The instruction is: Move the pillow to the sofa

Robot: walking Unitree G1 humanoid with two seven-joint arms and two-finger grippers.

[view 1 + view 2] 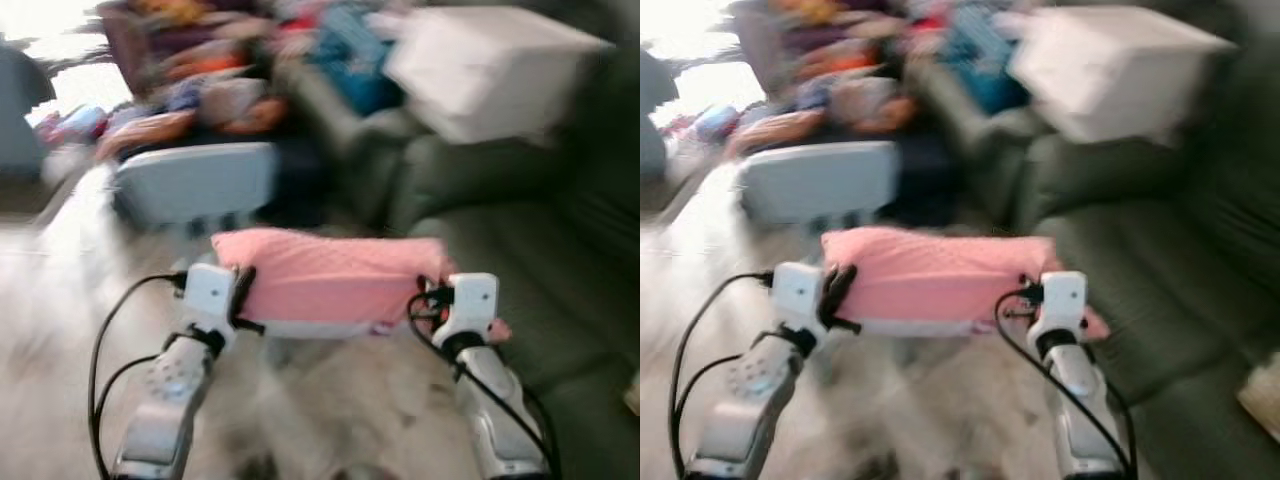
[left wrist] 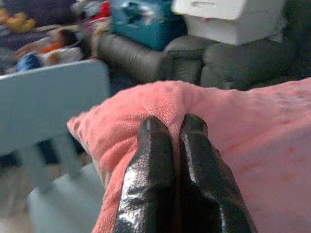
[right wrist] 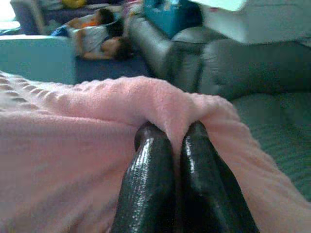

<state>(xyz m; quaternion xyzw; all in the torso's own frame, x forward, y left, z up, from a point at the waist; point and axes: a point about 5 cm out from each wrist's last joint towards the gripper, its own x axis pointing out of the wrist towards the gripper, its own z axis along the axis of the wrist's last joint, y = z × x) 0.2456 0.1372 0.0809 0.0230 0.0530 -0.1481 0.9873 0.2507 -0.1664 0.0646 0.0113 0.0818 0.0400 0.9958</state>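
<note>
While both grippers are pinched on its ends, left gripper (image 2: 172,133) & right gripper (image 3: 177,138), the pink pillow (image 1: 330,275) hangs btw them, just beside the dark green sofa (image 1: 530,260).

Both silver arms reached forward, side by side and well apart. The left gripper (image 2: 171,141) had its two black fingers pressed together, pinching one end of the pink pillow (image 1: 330,272). The right gripper (image 3: 176,145) was clamped likewise on the opposite end.
</note>
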